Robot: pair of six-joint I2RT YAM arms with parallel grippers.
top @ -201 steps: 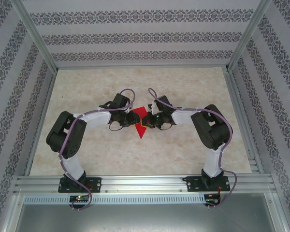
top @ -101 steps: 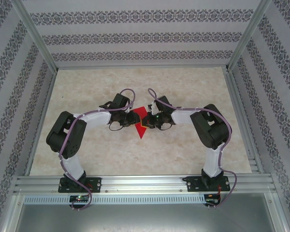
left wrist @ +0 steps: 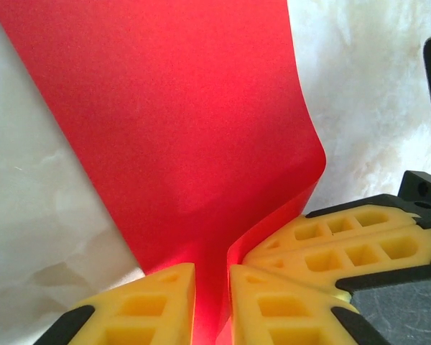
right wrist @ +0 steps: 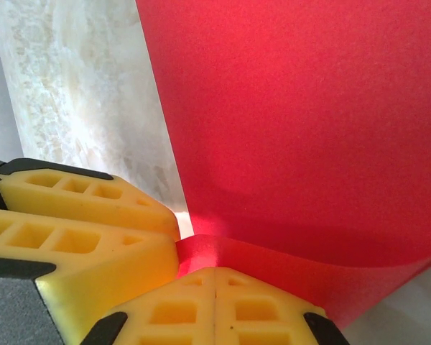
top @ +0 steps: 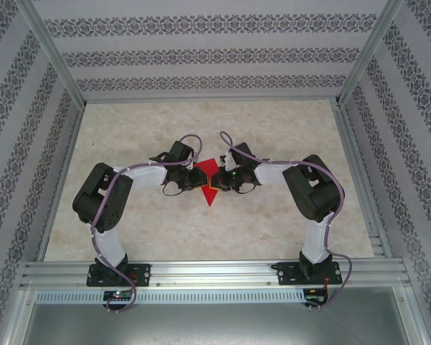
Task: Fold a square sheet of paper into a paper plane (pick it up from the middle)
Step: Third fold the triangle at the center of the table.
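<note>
The red square sheet of paper (top: 211,194) lies mid-table, one corner pointing at the arm bases. Both grippers meet over its middle. My left gripper (top: 201,178) stands slightly open, and a raised fold of the paper (left wrist: 201,144) runs up into the narrow gap between its yellow fingers (left wrist: 147,305). The right gripper's stacked fingers (left wrist: 345,237) touch the lifted red edge beside it. My right gripper (top: 217,180) is shut, its fingertips (right wrist: 251,309) pressed together at a thin seam against the paper's raised ridge (right wrist: 287,259). The flat sheet (right wrist: 294,115) spreads beyond. The left fingers (right wrist: 79,215) sit close on the left.
The pale marbled tabletop (top: 273,122) has free room all round the paper. Patterned walls and aluminium frame posts (top: 50,54) close in the table, and a metal rail (top: 215,273) with the arm bases runs along the near edge.
My left arm's elbow has shifted slightly right and up, bringing its wrist a little closer over the paper. The right arm and the sheet stay almost where they were.
</note>
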